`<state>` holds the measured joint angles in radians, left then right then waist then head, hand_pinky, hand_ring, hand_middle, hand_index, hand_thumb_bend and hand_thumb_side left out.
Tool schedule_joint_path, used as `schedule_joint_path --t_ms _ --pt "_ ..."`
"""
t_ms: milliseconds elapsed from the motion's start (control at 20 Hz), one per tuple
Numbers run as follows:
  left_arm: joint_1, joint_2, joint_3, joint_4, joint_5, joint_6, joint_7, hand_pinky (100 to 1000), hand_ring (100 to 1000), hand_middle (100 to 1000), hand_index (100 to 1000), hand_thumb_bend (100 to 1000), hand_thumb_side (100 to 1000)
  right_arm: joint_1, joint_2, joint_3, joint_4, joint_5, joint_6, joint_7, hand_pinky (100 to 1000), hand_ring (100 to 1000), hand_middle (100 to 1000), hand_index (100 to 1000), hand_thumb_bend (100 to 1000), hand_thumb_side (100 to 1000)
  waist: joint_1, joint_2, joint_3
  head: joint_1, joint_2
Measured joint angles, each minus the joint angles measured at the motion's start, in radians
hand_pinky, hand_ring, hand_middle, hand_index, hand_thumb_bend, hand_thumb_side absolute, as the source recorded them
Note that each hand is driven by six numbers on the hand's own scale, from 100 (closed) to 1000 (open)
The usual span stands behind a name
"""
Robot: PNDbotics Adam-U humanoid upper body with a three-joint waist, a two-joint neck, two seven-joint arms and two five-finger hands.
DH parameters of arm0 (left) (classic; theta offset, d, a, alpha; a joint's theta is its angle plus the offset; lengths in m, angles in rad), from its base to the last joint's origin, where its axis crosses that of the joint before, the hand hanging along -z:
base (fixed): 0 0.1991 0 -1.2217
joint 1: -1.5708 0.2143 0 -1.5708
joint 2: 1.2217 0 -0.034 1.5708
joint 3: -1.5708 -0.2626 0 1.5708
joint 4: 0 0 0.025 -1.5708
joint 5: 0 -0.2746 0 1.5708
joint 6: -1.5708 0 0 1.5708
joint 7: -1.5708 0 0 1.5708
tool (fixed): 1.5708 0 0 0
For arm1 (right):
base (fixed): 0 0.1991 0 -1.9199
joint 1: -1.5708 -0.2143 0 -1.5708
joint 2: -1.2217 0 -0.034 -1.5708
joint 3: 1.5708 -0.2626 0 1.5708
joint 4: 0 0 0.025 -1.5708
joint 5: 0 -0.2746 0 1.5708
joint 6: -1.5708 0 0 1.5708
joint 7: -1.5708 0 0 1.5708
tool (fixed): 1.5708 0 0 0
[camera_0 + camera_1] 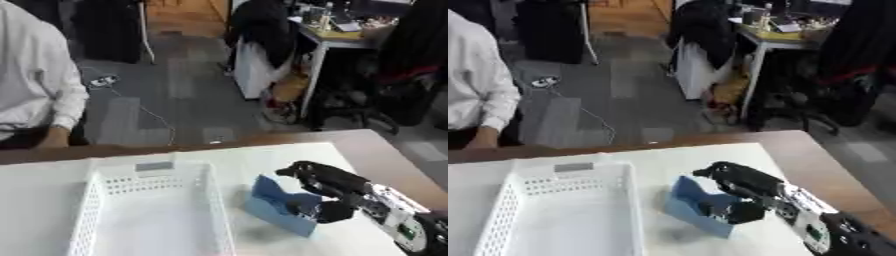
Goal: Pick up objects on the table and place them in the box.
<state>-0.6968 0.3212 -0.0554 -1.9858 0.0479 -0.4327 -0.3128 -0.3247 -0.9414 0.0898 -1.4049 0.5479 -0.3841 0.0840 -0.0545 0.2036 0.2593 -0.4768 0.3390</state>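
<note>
White-topped table (289, 155) with a brown far edge, carrying everything

White perforated box (92, 200) on the left half, open at the top, nothing seen inside it as far as visible; near wall cut off by the lower edge of the view

Right hand (325, 186) in from the lower right, black fingers curled over the top of the blue object and thumb tucked against its near face: largely spread, not clamped on it. Left hand nowhere in either view

Blue object (686, 199), a folded or boxy thing with one upright flap, just beside the box's right wall, tilted, lower edge seemingly on or very close to the table; hard to tell whether fully lifted

Likely trouble from here, judged only from this pose:
- Catching the box's right rim on the way across, since object and wall sit so near each other and little if any height is gained yet; box shoved sideways or object knocked out of the grasp
- Slipping or rotating in the fingers, if hold is taken on one end and the flap left free
- Crushing of the flap, if thin card
- Dropping short, outside the rim, if released before clearing the wall
</note>
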Motion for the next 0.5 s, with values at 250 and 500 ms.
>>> schedule_joint_path --t_ms 250,500 --pt "0.0 -0.007 0.0 0.0 0.0 -0.001 -0.002 462 376 526 602 698 832 0.0 0.0 0.0 0.035 -0.018 0.0 0.029 1000 1000 100 1000 337 937 0.001 0.001 0.0 0.0 0.0" --pt "0.0 -0.007 0.0 0.0 0.0 -0.001 -0.002 462 375 526 602 699 832 0.0 0.0 0.0 0.055 -0.026 -0.02 0.061 1000 1000 100 1000 341 936 0.002 0.002 0.002 0.0 0.0"
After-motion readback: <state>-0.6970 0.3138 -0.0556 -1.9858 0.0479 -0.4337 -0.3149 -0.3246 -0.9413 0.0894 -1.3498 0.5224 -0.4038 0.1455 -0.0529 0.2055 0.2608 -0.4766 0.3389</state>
